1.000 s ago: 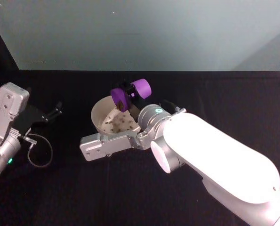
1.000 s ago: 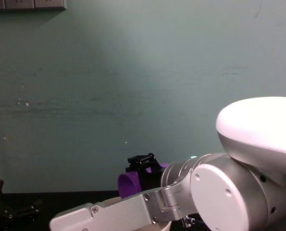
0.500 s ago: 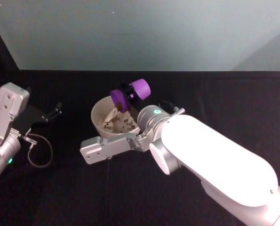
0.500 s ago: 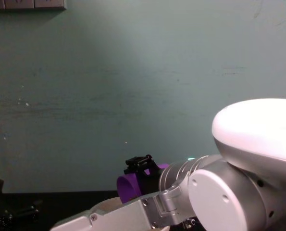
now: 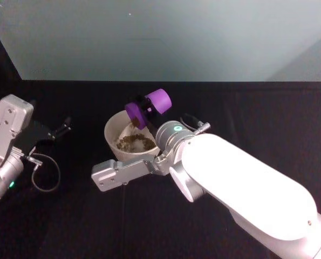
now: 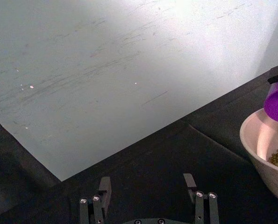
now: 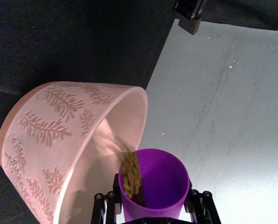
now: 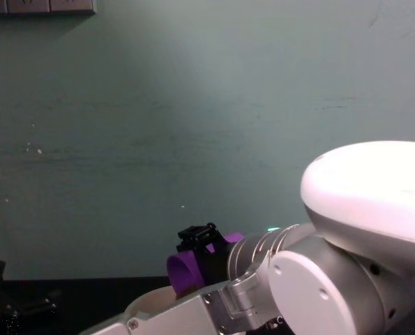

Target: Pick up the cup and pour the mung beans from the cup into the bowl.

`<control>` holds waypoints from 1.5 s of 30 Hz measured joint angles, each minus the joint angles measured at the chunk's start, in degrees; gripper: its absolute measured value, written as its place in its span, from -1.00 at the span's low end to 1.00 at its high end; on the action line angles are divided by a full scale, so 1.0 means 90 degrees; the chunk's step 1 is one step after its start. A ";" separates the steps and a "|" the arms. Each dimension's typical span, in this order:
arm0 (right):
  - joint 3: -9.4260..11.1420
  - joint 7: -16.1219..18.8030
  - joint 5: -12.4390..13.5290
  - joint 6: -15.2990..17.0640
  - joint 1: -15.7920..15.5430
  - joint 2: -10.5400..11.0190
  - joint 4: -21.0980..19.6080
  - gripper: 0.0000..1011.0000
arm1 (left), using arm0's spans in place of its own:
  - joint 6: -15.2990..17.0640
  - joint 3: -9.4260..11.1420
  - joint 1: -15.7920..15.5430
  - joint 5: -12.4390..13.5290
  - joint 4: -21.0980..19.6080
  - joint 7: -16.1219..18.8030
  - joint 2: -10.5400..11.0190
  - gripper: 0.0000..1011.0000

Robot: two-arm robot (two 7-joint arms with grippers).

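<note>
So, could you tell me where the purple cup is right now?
Head view, centre: the cup hangs tipped above the bowl at its far rim, in the right gripper.

Your head camera looks down, your chest camera low and level; both share the cup point(image 5: 160, 101), ahead at 12 o'clock.

You see a purple cup point(image 5: 160, 101), olive-brown mung beans point(image 5: 134, 143), and a cream bowl point(image 7: 50, 116) with a pinkish fern-leaf pattern on its outer wall, on a black desk point(image 5: 268, 118).
</note>
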 joint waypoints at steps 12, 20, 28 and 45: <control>-0.0036 0.0122 -0.0177 0.0006 -0.0031 0.0058 -0.0140 0.44 | 0.0000 0.0000 0.0000 0.0000 0.0000 0.0000 0.0000 0.98; -0.0025 0.0178 -0.0234 0.0013 -0.0060 0.0065 -0.0187 0.44 | 0.0000 0.0000 0.0000 0.0000 0.0000 0.0000 0.0000 0.98; -0.0037 0.0217 -0.0309 0.0018 -0.0065 0.0062 -0.0192 0.44 | 0.0000 0.0000 0.0000 0.0000 0.0000 0.0000 0.0000 0.98; -0.0109 0.0302 -0.0516 0.0027 -0.0039 0.0077 -0.0232 0.44 | 0.0000 0.0000 0.0000 0.0000 0.0000 0.0000 0.0000 0.98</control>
